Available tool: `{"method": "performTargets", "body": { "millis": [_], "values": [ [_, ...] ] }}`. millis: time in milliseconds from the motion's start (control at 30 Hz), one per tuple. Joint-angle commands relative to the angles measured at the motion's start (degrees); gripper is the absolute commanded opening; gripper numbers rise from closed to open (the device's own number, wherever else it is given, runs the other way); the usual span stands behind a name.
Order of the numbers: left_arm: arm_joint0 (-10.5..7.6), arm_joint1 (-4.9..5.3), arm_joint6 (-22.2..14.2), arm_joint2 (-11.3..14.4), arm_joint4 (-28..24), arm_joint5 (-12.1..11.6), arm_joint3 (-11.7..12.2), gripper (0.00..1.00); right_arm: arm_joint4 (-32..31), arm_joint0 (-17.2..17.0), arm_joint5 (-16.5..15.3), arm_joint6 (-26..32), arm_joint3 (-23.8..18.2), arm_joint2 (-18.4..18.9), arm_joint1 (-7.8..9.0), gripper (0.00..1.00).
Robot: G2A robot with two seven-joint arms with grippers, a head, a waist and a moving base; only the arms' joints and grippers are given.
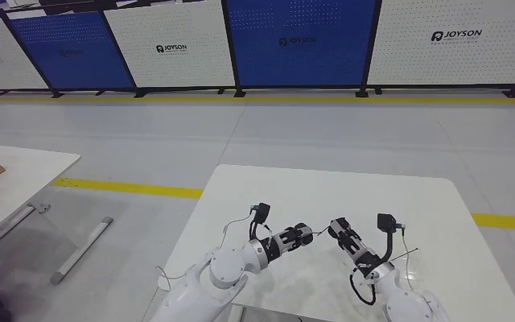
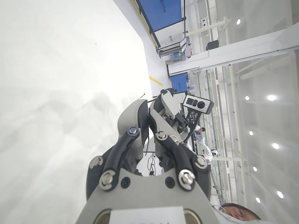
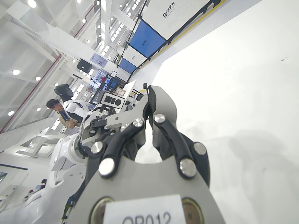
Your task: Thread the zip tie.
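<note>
Right gripper sits closest to its wrist camera, jaws pressed together on the zip tie. The tie's blocky end, likely the locking head, pokes just past the tips. Left gripper faces it, jaws likewise together. A thin dark strap runs out from between them, so it appears clamped on the tie's other end. Both hang over the white tabletop, on the robot's side of it. In the top view the tie is a fine dark line bridging the short gap between the grippers.

The step in hand looks like feeding the tail into the head. To do it well, I judge the tail should be gripped close to its tip so it does not flop. It should be lined up square with the slot and turned with its toothed face toward the pawl; whether it is so turned is too small to tell. One arm should hold the head steady while the other advances slowly and straight, since a thin strap buckles if pushed off-axis.

As for writing, the partition panels behind the tabletop each carry a logo with a word beside it. A white label on the right wrist bears dark characters, cut off at the edge.
</note>
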Motion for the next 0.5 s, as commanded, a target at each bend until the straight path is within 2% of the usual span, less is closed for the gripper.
{"method": "performTargets", "body": {
  "millis": [0, 200, 233, 267, 467],
  "values": [
    [0.04, 0.01, 0.0, -0.1, -0.2, -0.1, 0.0, 0.00, -0.1, 0.2, 0.2, 0.2, 0.0, -0.2, -0.03, 0.00],
    [0.10, 0.09, 0.1, -0.3, -0.7, -0.5, 0.1, 0.00, 0.5, 0.7, 0.1, 0.8, 0.5, -0.6, -0.12, 0.00],
    [0.11, 0.10, 0.3, -0.4, -0.8, -0.4, 0.1, 0.00, 0.8, 0.7, 0.1, 0.9, 0.6, -0.6, -0.14, 0.03],
    [0.15, 0.08, 0.8, -0.5, -1.2, -0.1, 0.3, 0.00, 1.2, 0.8, 0.0, 1.1, 0.6, -0.6, -0.15, 1.00],
    [-0.23, -0.26, 4.4, -1.1, -4.5, 1.6, 0.4, 0.00, 2.8, 0.4, -1.1, 1.6, 1.0, 0.3, -0.04, 1.00]
  ]
}}
